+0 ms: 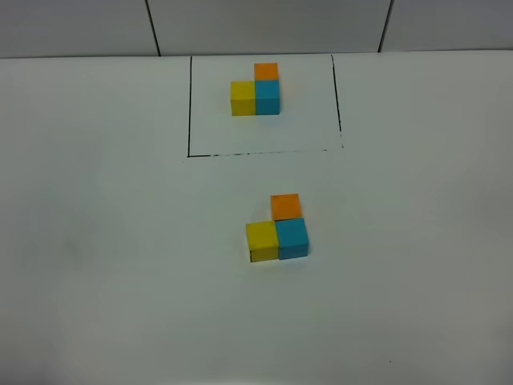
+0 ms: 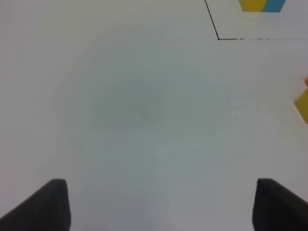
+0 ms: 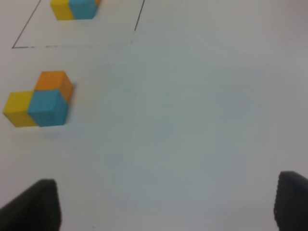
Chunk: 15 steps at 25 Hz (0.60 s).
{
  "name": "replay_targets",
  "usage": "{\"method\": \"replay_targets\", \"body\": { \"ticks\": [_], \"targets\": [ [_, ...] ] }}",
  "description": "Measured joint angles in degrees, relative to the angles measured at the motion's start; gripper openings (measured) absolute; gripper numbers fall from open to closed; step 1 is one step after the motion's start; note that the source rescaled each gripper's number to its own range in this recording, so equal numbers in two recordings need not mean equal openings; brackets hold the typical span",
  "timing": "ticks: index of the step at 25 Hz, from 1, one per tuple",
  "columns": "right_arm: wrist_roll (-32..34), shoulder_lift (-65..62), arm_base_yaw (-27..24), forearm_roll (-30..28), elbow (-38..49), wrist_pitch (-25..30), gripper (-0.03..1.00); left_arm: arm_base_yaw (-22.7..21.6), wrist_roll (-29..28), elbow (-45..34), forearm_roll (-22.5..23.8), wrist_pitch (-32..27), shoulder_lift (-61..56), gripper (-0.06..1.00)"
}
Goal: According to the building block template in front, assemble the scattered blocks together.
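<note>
So the white tabletop [image 1: 96, 241] is pretty bare apart from two little cube groups. Toward the far edge sits the building block template [image 1: 256, 90]: yellow and blue side by side with orange behind the blue, all touching, inside a thin black drawn rectangle [image 1: 189, 104]. The rectangle's near line looks broken and faint toward its right corner.

Closer to the camera, outside the frame, the scattered blocks [image 1: 277, 228] are already bunched into the same L: yellow cube [image 1: 262, 241] touching the blue cube [image 1: 292, 237], orange cube [image 1: 286, 206] pressed against the back of the blue one.

Neither arm shows up in the high view at all. The left tool [image 2: 161, 204] only appears in its own wrist view as two dark fingertips cut off at the frame edge, spread wide with nothing between them but bare tabletop. That view clips the template to a sliver and catches just a yellow and orange edge of the assembled group. The right tool [image 3: 168, 204] looks the same: two dark tips spread apart, empty, well away from the blocks. Both wrist pictures are soft and blurry.
</note>
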<state>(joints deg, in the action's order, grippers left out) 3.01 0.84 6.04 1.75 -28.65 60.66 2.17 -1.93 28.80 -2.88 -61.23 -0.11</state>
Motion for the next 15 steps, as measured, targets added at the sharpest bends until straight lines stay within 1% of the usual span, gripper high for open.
{"method": "replay_targets", "body": {
  "ticks": [5,11,15],
  "targets": [
    [0.0,0.0,-3.9,0.0,0.0,0.0,0.79,0.0,0.0,0.0,0.0,0.0,0.0,0.83],
    [0.4,0.0,-5.7,0.0,0.0,0.0,0.77,0.0,0.0,0.0,0.0,0.0,0.0,0.83],
    [0.6,0.0,-5.7,0.0,0.0,0.0,0.76,0.0,0.0,0.0,0.0,0.0,0.0,0.83]
  ]
}}
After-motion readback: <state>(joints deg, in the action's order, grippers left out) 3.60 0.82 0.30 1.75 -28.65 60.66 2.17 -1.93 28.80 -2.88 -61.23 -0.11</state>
